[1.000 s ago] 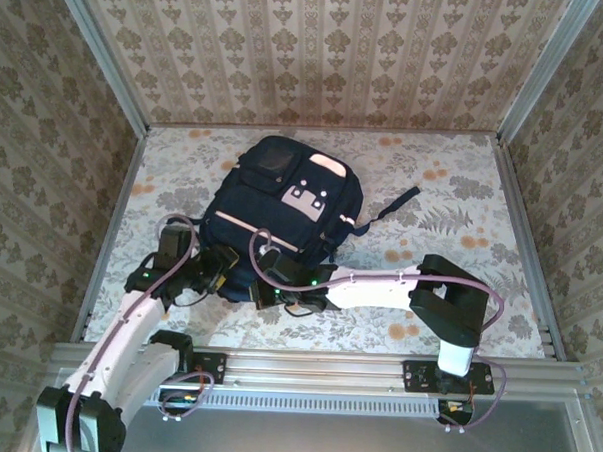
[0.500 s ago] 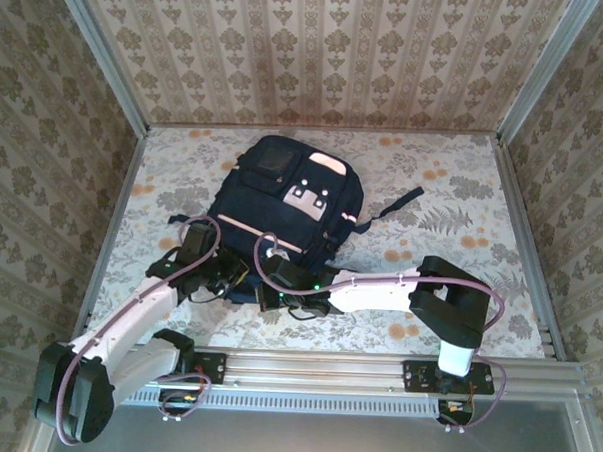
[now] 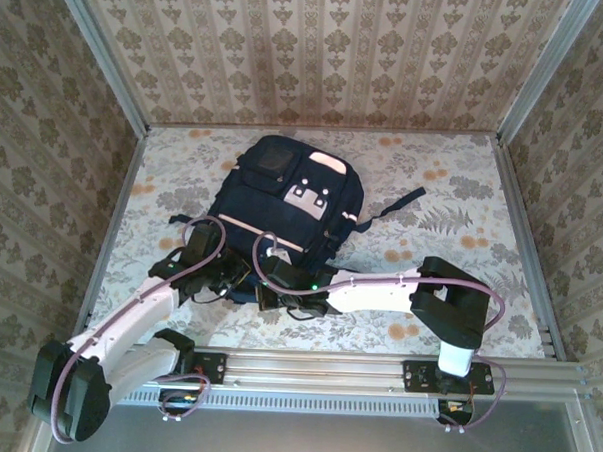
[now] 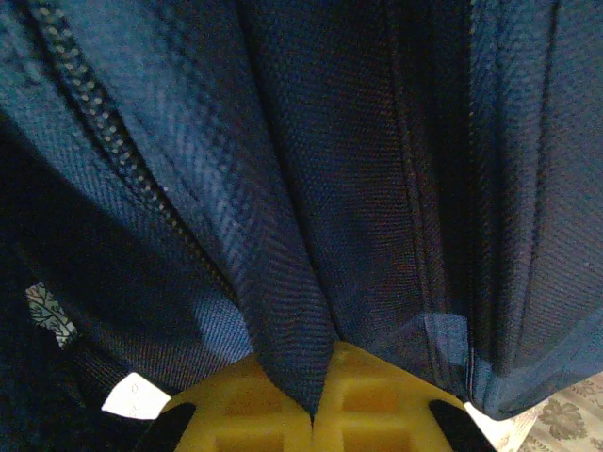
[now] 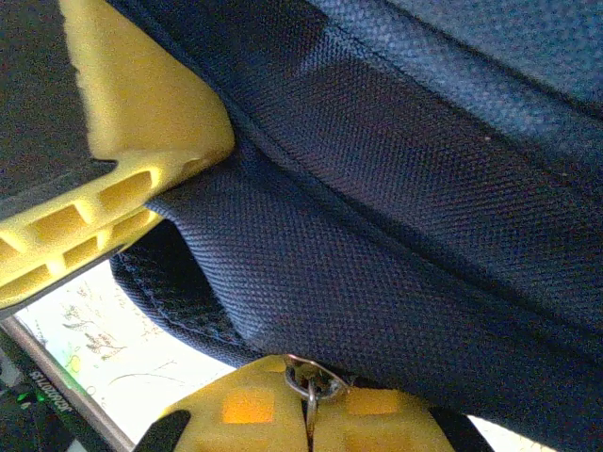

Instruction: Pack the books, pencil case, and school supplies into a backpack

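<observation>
Fingers of the left arm (image 4: 247,420) are closed tight on a fold of the backpack (image 3: 293,201), pinching its navy cloth. Right fingers (image 5: 243,407) are closed on a small metal ring (image 5: 305,384) at the bag's near edge. From above, both pairs of fingers are hidden under wrists and cables. A yellow ribbed part at the upper left of the right wrist view belongs to the left arm. What the bag holds cannot be told.

Desk (image 3: 452,223): pale floral cloth, metal rail (image 3: 315,372) along the near edge. Walls (image 3: 319,57): patterned paper on three sides.

Backpack lies flat mid-desk, pockets up, long axis near-to-far, slightly skewed; one strap (image 3: 398,202) trails right.
</observation>
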`<state>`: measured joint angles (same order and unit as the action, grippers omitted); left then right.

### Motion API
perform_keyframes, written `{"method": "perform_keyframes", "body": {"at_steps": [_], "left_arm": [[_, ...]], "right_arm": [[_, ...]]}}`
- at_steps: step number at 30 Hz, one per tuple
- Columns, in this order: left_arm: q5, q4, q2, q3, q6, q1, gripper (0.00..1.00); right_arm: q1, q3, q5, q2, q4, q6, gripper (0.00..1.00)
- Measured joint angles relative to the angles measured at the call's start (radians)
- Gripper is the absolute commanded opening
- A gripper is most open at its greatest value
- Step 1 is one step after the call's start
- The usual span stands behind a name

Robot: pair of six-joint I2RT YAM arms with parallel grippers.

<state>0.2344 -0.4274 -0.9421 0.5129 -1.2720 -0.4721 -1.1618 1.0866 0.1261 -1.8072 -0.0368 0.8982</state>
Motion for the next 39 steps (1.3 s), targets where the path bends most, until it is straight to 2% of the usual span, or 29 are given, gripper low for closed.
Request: {"method": "perform_keyframes", "body": {"at_steps": [7, 15, 25, 30, 39], "left_arm": [[0.042, -0.013, 0.021, 0.013, 0.011, 0.011, 0.0], [0.083, -0.009, 0.023, 0.018, 0.011, 0.014, 0.0], [-0.006, -0.005, 0.013, 0.018, 0.006, -0.012, 0.0], [-0.015, -0.006, 0.026, 0.018, 0.007, -0.013, 0.0], [0.043, -0.001, 0.044, 0.018, 0.008, -0.011, 0.0]], "right_arm": [[-0.005, -0.054, 0.056, 0.065, -0.009, 0.0, 0.0], [0.003, -0.087, 0.053, 0.103, 0.01, 0.003, 0.0], [0.005, 0.09, -0.007, -0.013, -0.077, 0.0, 0.0], [0.006, 0.105, -0.002, -0.023, -0.1, 0.006, 0.0], [0.021, -0.067, 0.04, 0.095, -0.029, 0.023, 0.0]]}}
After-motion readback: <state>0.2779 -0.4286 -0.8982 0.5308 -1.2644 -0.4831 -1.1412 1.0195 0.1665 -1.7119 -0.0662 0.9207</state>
